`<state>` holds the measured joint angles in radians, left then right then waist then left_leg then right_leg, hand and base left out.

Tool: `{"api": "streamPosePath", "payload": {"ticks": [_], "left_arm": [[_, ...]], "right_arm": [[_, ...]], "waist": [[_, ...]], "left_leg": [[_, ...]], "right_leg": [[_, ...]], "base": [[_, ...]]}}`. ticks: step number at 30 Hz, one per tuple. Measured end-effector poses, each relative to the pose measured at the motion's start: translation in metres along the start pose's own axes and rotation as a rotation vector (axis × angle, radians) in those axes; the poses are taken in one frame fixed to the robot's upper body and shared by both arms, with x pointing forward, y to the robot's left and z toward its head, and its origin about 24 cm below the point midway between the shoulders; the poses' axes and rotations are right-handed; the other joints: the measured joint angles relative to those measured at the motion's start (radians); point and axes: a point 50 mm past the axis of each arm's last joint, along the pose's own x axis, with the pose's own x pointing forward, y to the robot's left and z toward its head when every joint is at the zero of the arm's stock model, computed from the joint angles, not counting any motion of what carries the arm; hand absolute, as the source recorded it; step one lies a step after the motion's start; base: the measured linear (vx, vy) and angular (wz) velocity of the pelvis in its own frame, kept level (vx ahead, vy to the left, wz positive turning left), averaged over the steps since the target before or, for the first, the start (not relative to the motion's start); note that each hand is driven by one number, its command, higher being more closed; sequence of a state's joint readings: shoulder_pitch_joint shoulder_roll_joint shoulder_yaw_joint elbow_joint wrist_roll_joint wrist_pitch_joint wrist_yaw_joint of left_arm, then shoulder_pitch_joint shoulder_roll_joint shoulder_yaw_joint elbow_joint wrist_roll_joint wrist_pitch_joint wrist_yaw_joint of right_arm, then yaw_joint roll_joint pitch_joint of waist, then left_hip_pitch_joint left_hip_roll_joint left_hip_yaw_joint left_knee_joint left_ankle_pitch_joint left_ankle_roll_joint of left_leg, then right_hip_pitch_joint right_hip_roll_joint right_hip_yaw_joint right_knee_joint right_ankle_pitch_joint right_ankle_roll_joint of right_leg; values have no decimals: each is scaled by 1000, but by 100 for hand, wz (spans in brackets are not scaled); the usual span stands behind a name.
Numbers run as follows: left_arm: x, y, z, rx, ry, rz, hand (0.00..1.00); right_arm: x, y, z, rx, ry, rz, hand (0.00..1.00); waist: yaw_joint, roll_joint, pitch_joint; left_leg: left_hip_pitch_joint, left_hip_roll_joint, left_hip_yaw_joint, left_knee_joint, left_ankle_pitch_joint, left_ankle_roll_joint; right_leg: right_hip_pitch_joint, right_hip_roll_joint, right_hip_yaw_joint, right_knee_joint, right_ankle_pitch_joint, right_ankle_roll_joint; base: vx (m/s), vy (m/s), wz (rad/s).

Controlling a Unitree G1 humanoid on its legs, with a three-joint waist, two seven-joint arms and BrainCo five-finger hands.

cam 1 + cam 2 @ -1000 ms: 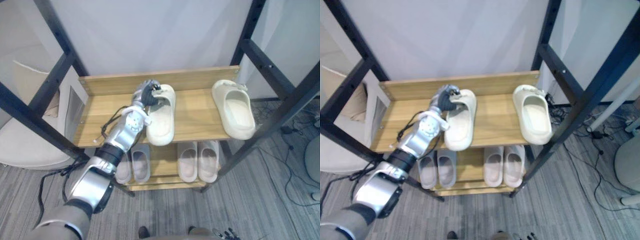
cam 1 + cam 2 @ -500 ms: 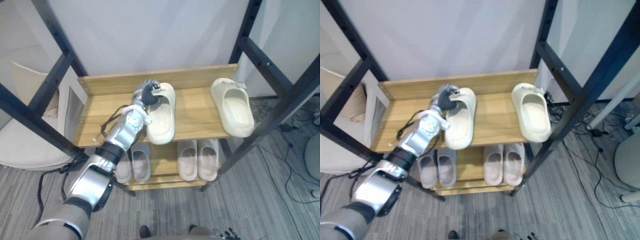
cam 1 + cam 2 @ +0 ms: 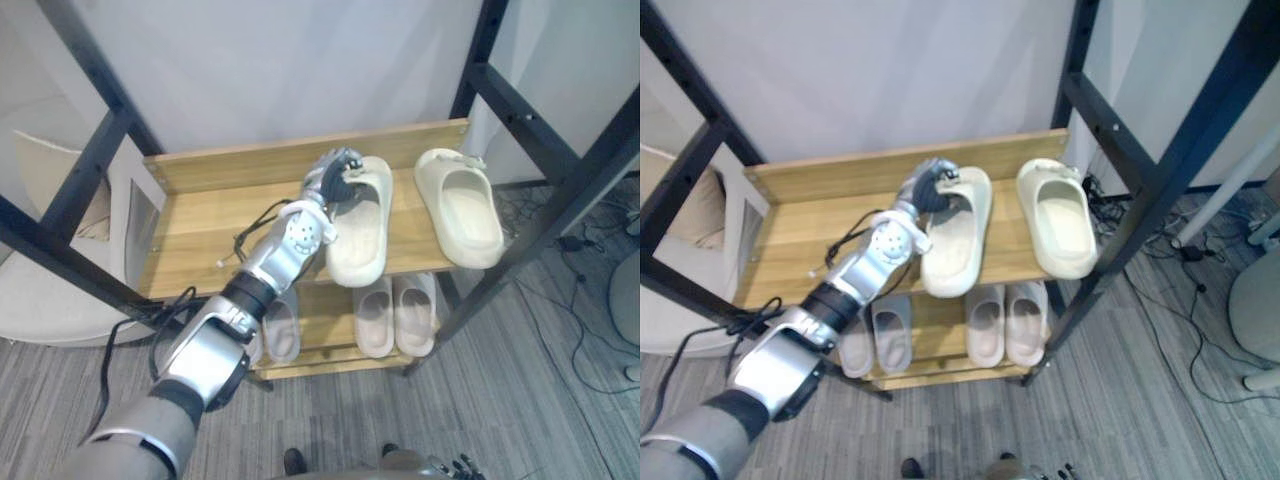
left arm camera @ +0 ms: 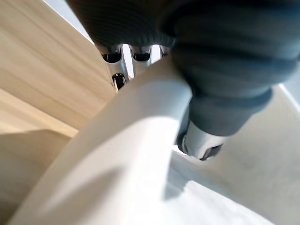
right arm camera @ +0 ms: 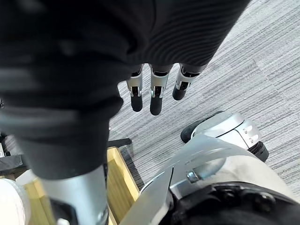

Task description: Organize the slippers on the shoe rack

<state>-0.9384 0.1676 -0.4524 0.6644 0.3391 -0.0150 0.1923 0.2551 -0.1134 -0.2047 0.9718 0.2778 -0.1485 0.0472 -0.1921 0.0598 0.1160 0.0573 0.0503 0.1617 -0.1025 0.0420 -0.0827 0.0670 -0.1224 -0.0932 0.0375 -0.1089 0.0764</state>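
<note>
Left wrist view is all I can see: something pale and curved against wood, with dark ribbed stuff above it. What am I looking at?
Observer: A cream slipper lying on the shoe rack's top shelf. The left robot hand is curled round its strap at the far end.
Operator: Is it the only slipper up there?
Observer: No. A second cream slipper lies on the same shelf, apart from it, on the robot's right.
Operator: What is the other robot hand doing?
Observer: The right robot hand hangs low over the grey floor, fingers straight, holding nothing.
</note>
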Motion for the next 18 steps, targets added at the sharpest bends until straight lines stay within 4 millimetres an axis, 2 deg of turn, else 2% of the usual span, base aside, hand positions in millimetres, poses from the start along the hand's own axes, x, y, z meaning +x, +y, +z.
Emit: {"api": "streamPosePath", "payload": {"ticks": [7,9,15,18], "left_arm": [[3,0,-1,-20,20,-4,100],[6,0,6,-39,6,-2,100],[13,-6,26,-78,-34,-12,100],[13,-6,25,-83,-24,-13,100]], "right_arm": [[0,0,2,38,-17,-13,0],[0,-1,3,64,-23,-23,0],[-2,-3,-1,104,-17,-44,0],[-2,-3,-1,105,-18,-45,0]], "waist": [[-4,10,5],[7,13,4],[6,12,4],[8,13,4]], "left_leg": [[-2,3,26,0,0,0],[-12,4,41,0,-1,2],[-25,0,51,0,-1,3],[-27,-1,53,0,-2,4]], "right_leg": [[-20,2,28,6,9,3],[-43,2,47,16,10,5],[-69,-3,64,46,3,15],[-78,-3,68,58,-2,17]], "base": [[-24,10,-12],[-22,16,-19],[4,9,-5],[0,0,0]]}}
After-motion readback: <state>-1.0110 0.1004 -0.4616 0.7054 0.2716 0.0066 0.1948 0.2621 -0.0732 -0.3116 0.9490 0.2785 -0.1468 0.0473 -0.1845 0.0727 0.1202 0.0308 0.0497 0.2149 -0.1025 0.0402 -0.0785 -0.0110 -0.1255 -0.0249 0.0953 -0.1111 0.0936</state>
